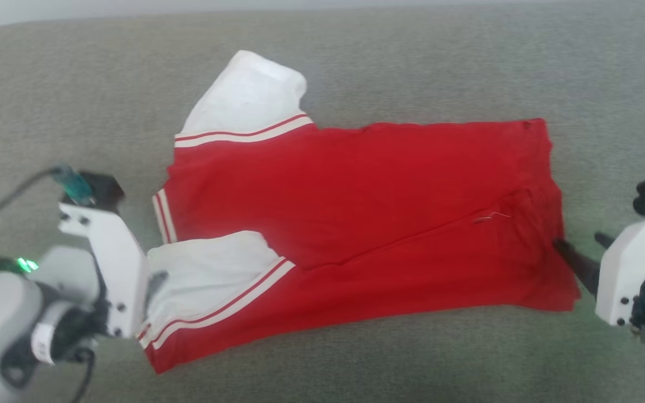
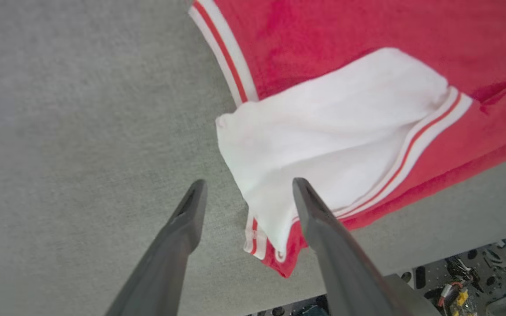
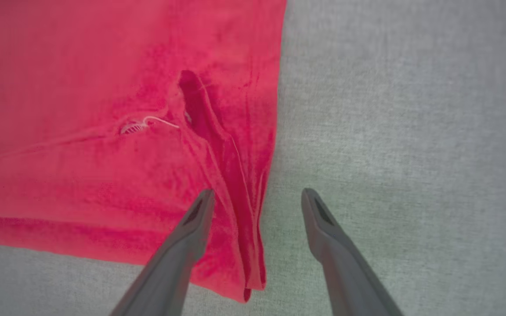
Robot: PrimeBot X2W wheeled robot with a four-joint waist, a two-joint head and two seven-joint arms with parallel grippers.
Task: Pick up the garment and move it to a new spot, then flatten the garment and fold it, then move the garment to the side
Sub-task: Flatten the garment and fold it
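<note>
The red jersey [image 1: 356, 207] lies across the grey worktop [image 1: 468, 56]. Both sets of fingers stand spread, holding nothing: left gripper [image 2: 248, 184] at the white shoulder panel [image 2: 323, 131], right gripper [image 3: 257, 193] at the hem corner. For the next fold, you should pinch all layers at each end and draw evenly, so that the hem pleat [image 3: 218, 145] tensions out.
</note>
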